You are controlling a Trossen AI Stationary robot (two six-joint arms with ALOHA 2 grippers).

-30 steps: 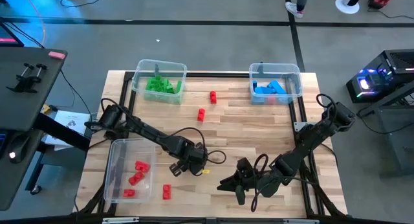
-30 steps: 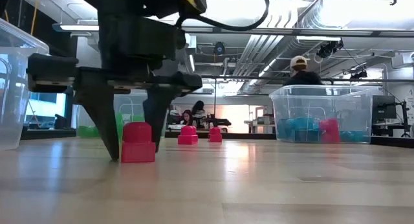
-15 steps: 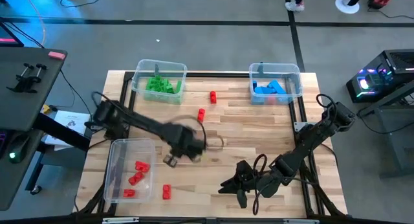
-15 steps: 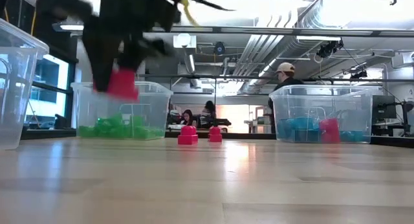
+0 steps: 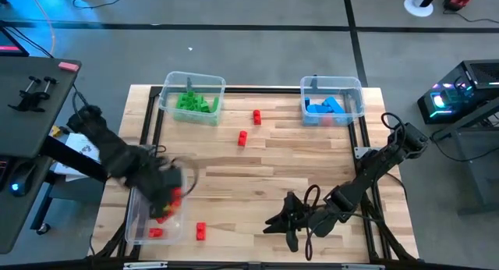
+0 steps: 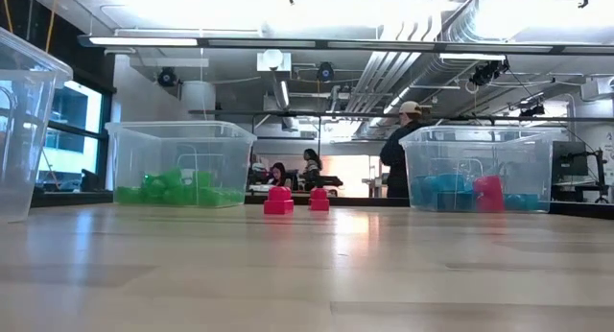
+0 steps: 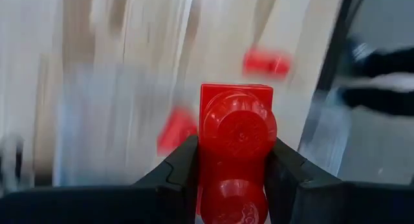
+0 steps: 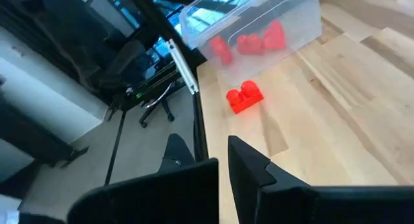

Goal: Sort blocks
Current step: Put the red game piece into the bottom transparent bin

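- Red block (image 7: pixel 236 149) clamped between the fingers of the left gripper (image 5: pixel 165 188), studs facing the wrist camera, carried high for dropping.
- Directly below: clear bin (image 5: pixel 136 223) with other red blocks (image 5: pixel 156 232), matching by colour.
- Beside the bin, one red block on the table (image 5: pixel 200 231).
- Moved from mid-table to above the bin within a second.
- Far off, right gripper (image 5: pixel 290 222) closed, empty, waiting.
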